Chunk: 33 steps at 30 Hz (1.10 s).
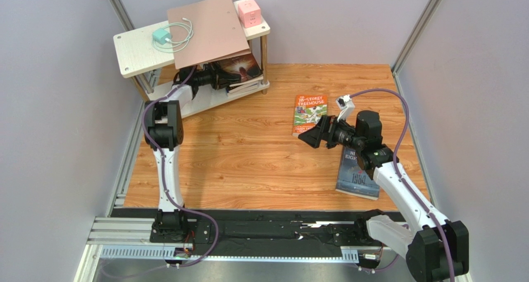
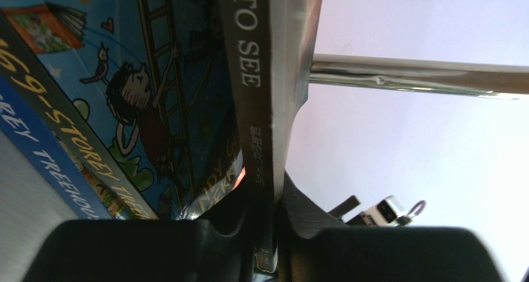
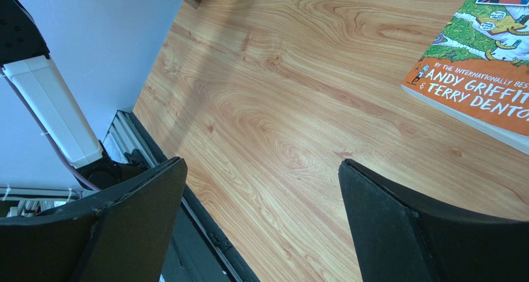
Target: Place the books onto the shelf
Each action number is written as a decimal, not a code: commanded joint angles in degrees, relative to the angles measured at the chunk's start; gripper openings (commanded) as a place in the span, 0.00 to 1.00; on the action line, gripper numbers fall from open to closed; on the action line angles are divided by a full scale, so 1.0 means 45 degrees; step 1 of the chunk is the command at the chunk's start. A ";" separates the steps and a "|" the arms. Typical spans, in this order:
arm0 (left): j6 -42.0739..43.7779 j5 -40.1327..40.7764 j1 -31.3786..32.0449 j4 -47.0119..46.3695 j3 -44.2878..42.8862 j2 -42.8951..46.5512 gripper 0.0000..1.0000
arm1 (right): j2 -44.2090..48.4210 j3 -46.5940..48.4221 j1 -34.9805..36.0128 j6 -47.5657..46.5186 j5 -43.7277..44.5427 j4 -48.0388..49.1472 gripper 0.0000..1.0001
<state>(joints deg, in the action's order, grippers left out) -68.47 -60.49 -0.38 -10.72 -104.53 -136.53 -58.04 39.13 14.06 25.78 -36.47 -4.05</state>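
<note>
- Books (image 1: 243,68) in two places: some on the lower tier of the shelf (image 1: 133,52), upper left of the top view, and two flat on the wooden floor (image 1: 248,164), centre right.
- Dark book (image 2: 251,96) running top to bottom in the left wrist view, spine lettered "TO SEE" above small Chinese characters. Pinched between the nearly closed fingers of the left gripper (image 2: 264,232).
- Left of it, blue book (image 2: 155,108) with a ladder cartoon, and a band reading "69-STOREY" in yellow. At lower left, a second blue spine (image 2: 43,152) with white "TREEHOU".
- Orange book (image 3: 478,77), upper right of the right wrist view: "BY THE INTERNATIONALLY BES", "ANDY GRIFFIT", "& TERRY DENTO", each cut off by the frame edge.
- Grey-blue book (image 1: 357,179), lower right of the top view, "1984" low on its cover, partly under the right arm.
- Right gripper (image 3: 262,170) spread wide, holding nothing, over bare floor just in front of the orange book.
- On the shelf's top board: pinkish board (image 1: 208,31), teal charger (image 1: 161,37) with white cable, pink socket cube (image 1: 249,12).
</note>
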 commanded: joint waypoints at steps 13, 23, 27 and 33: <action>0.3124 0.1059 -0.0267 0.3846 -0.0834 0.0944 0.88 | 0.0124 -0.0317 0.0039 -0.0104 -0.0099 0.0550 1.00; 0.4805 0.2855 -0.0325 0.7069 -0.1030 0.1746 0.89 | 0.0203 -0.0493 0.0039 0.0013 -0.0197 0.0627 1.00; 0.5136 0.3421 -0.0345 0.7751 -0.0775 0.2078 0.89 | 0.0261 -0.0591 0.0058 0.0072 -0.0255 0.0686 1.00; 0.5975 0.3773 -0.0345 0.8457 0.0043 0.2506 0.88 | 0.0398 -0.0767 0.0058 0.0111 0.0017 0.0667 1.00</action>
<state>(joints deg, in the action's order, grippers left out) -45.93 -47.16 -1.23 21.32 -107.81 -128.25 -57.89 36.23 14.06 25.93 -36.93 -3.49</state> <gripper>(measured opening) 0.884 0.997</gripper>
